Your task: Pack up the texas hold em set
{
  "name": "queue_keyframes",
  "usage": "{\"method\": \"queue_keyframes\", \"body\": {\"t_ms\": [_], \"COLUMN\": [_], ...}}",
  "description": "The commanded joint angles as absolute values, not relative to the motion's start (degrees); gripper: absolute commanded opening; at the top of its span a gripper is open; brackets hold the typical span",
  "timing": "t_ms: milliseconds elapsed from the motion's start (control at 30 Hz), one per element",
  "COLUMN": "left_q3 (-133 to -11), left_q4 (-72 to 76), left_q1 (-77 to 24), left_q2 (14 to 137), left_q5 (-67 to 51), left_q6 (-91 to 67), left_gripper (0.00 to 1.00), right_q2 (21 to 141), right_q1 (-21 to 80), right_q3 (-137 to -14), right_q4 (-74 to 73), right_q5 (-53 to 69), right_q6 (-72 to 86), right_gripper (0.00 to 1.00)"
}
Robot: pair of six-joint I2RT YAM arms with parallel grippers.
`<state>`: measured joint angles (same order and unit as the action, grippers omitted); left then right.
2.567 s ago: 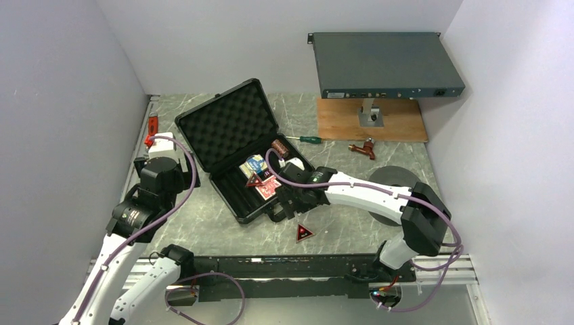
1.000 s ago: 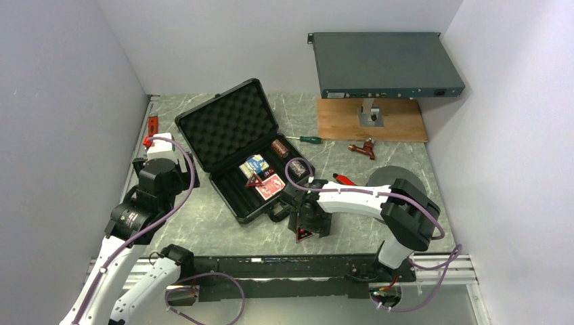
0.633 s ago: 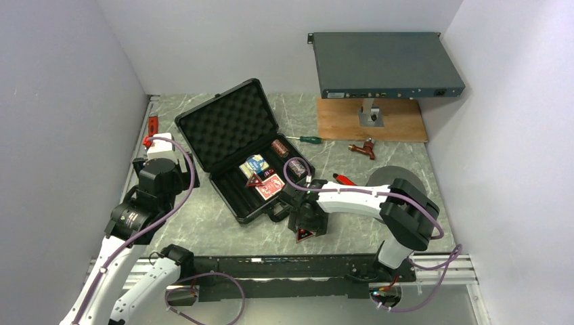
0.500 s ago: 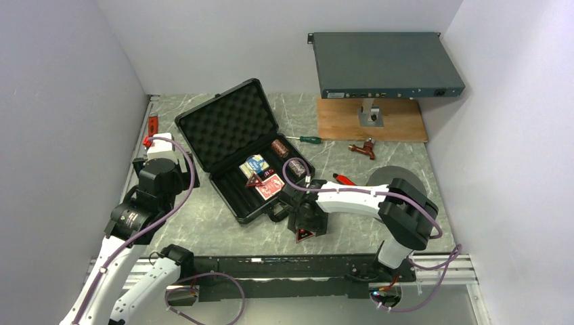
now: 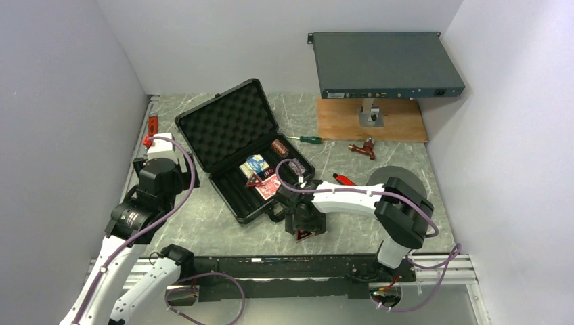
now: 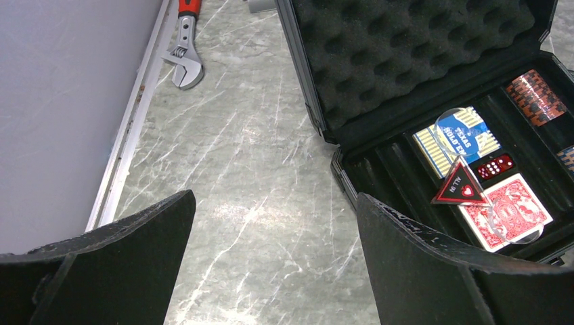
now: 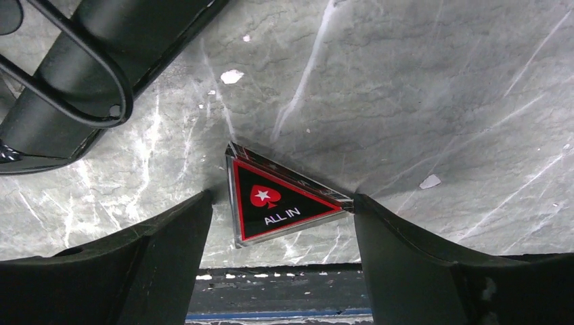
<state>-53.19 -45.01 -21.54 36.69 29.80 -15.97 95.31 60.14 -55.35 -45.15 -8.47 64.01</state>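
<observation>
**Black-and-red token on table, outside the case**

Token (image 7: 281,203): a triangle marked "ALL IN", lying on the grey marble table (image 7: 406,101), just beside the near corner of the case (image 5: 233,125) and not inside it.

Right tool (image 7: 281,206): lowered over the token with one finger on each side. The jaws stand apart. The right finger (image 7: 406,271) touches the token's corner. A narrow gap shows at the left finger (image 7: 156,271). No firm clamp is visible.

Left tool (image 6: 274,203): jaws spread wide with nothing between them. It hangs over bare table to the left of the case.

Case: open, with the foam-lined lid laid back toward the far left. In the tray are a blue deck (image 6: 460,139) and a red deck (image 6: 508,210), with red dice (image 6: 496,166) between them. A second token (image 6: 461,189) stands tilted against the decks. A chip roll (image 6: 536,96) sits in the far compartment.

Other items: a wrench (image 6: 184,61) lies along the left rail. A grey box (image 5: 386,64) stands on a wood board (image 5: 372,122) at the far right. A screwdriver (image 5: 304,139) lies between that board and the case.
</observation>
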Motion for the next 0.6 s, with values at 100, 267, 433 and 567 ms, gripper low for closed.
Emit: {"method": "queue_keyframes", "body": {"t_ms": [100, 267, 433, 567], "left_q3": [-53.88, -53.85, -53.88, -53.88], "left_q4": [-43.68, -43.58, -43.51, -43.51], "left_q1": [-21.27, -21.27, -21.25, -21.21], "left_q2": [37.39, 37.59, 37.61, 37.66], "left_q5": [30.35, 30.29, 30.11, 30.13], "left_q6": [-16.41, -16.3, -16.33, -16.25], "left_gripper": [0.95, 0.95, 0.95, 0.95], "right_q2": [98.05, 98.23, 98.95, 98.98], "right_q1": [61.32, 61.51, 61.72, 62.36], "right_q3": [-57.01, -57.39, -57.44, -58.1], "right_q4": [-47.56, -47.67, -47.64, -48.09], "right_q5": [-12.21, -12.57, -12.36, -13.1], "right_q6": [62.02, 61.71, 61.72, 61.85], "right_gripper": [0.77, 0.73, 0.6, 0.45]}}
